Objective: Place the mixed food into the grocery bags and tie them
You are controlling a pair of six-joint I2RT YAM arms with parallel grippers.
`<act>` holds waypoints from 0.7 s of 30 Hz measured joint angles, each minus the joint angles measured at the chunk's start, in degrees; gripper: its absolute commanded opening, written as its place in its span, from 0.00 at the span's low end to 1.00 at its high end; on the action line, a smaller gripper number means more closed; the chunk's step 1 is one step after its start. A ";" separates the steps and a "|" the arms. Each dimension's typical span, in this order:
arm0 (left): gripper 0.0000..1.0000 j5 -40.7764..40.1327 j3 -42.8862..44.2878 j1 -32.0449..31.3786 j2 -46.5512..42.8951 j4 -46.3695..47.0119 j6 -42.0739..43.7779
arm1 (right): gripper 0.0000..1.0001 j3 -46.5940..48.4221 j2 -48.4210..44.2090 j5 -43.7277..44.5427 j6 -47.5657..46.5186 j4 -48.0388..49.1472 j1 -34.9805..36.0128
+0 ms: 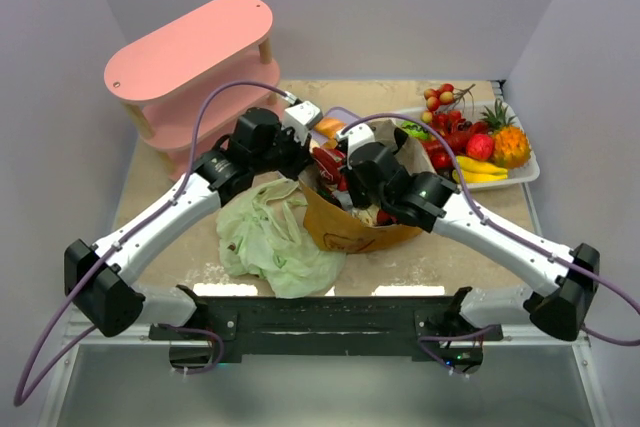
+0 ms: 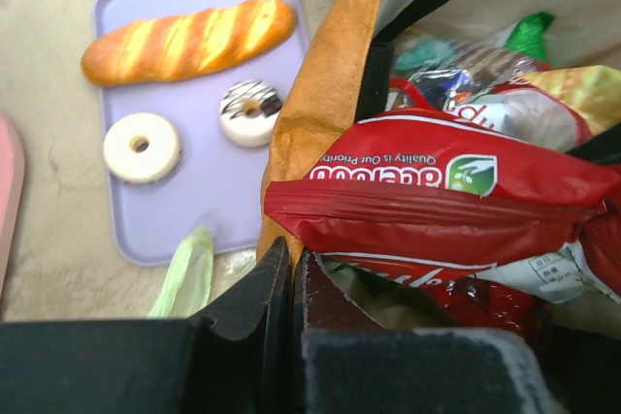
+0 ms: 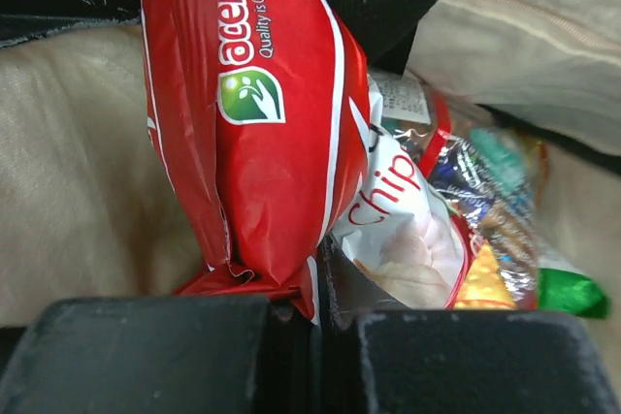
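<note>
The brown paper bag (image 1: 350,229) stands open at mid-table, with snack packets inside. My left gripper (image 2: 291,273) is shut on its orange-brown rim (image 2: 315,113). My right gripper (image 3: 315,288) is shut on the lower edge of a red packet (image 3: 252,123), which lies across the bag's mouth (image 2: 427,196). A white "Chip" packet (image 3: 398,225) and other shiny packets lie beneath it. The pale-green plastic bag (image 1: 270,239) lies crumpled left of the paper bag. The bread loaf (image 2: 189,38) and two small doughnuts (image 2: 142,146) rest on a lilac tray (image 2: 213,215).
A pink two-tier shelf (image 1: 190,57) stands at the back left. A white tray (image 1: 528,175) with toy fruit sits at the back right. Both arms meet over the paper bag's mouth.
</note>
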 measured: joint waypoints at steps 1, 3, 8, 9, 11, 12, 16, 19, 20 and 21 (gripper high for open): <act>0.00 -0.57 -0.61 0.13 0.00 0.00 0.00 | 0.00 -0.66 1.27 0.02 0.33 1.05 0.20; 0.00 -1.77 -1.66 0.70 0.00 -0.04 -0.02 | 0.00 -1.95 3.08 0.00 0.83 3.17 0.26; 0.00 -3.15 -2.29 0.70 -0.48 0.15 -0.04 | 0.00 -2.45 7.43 1.97 2.54 5.31 0.28; 0.00 -3.26 -2.32 0.72 -0.90 0.50 -0.04 | 0.00 -2.12 8.55 2.49 3.10 5.03 0.28; 0.00 -3.32 -2.43 1.01 -2.05 1.51 -0.37 | 0.00 -1.33 10.32 3.43 4.15 3.91 0.35; 0.00 -3.26 -2.62 1.09 -2.75 1.70 -0.52 | 0.00 -1.01 10.67 3.78 4.66 3.13 0.52; 0.00 -0.68 -4.81 2.97 -6.19 2.51 -2.93 | 0.00 -1.51 9.01 2.75 5.22 2.43 0.68; 0.00 3.08 -6.14 5.20 -8.02 2.95 -4.90 | 0.00 -2.34 8.11 0.48 5.22 2.84 0.17; 0.00 4.09 -6.29 5.90 -8.22 2.93 -5.42 | 0.02 -2.43 8.11 -0.13 5.22 3.19 -0.04; 0.00 4.90 -6.32 6.43 -8.22 2.95 -5.84 | 0.06 -2.45 8.24 -0.90 5.20 3.52 -0.33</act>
